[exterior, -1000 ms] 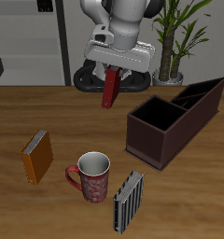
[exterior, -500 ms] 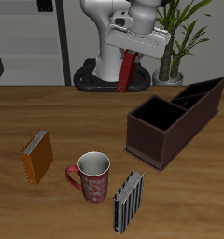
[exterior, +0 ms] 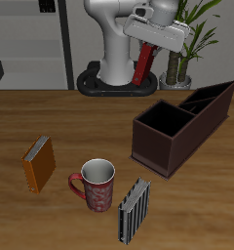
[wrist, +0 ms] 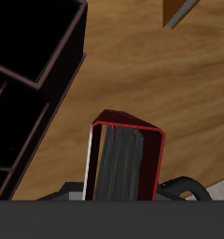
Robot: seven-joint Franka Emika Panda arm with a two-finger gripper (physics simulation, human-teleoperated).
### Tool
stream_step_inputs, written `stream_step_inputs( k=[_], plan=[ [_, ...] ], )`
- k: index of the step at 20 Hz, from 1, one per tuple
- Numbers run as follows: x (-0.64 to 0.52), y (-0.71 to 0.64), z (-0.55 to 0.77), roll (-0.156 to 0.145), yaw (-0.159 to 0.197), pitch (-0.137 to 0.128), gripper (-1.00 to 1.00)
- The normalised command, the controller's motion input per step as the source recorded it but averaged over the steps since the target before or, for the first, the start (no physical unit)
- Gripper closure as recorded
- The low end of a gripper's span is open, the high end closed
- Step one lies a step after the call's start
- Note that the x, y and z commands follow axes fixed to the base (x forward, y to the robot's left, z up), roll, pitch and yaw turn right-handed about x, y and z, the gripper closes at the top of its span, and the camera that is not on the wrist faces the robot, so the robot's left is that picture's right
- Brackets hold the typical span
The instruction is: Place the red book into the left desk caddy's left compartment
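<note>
My gripper (exterior: 146,54) is shut on the red book (exterior: 141,68) and holds it tilted, high above the back of the table, beside the robot's base. The left desk caddy (exterior: 170,148), a long dark maroon box with dividers, lies below and nearer the front edge than the book. Its narrow left compartment (exterior: 213,97) with the slanted divider is at the caddy's far end. In the wrist view the red book (wrist: 128,159) hangs with its pale page edges showing, beside the caddy (wrist: 58,70) and above bare wood, not over a compartment.
A red patterned mug (exterior: 95,184) stands near the front. An orange book (exterior: 38,163) stands beside it, and a grey-striped black book (exterior: 135,210) stands at the front edge. A potted plant (exterior: 184,39) is behind the caddy. The robot's base (exterior: 109,83) is at the back.
The gripper has carried the red book up and sideways toward the caddy's side of the table. Nothing else has moved.
</note>
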Motion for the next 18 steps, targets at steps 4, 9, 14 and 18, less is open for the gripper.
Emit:
stream_step_inputs(
  k=[4, 9, 14, 18],
  plan=[
    [-0.35, 0.34, 0.07, 0.035, -0.002, -0.052, 1.00],
    [-0.36, 0.52, 0.06, 0.060, 0.005, -0.045, 1.00],
    [-0.32, 0.46, 0.10, 0.045, -0.013, -0.040, 1.00],
    [-0.17, 0.38, 0.13, 0.049, -0.031, -0.024, 1.00]
  ],
)
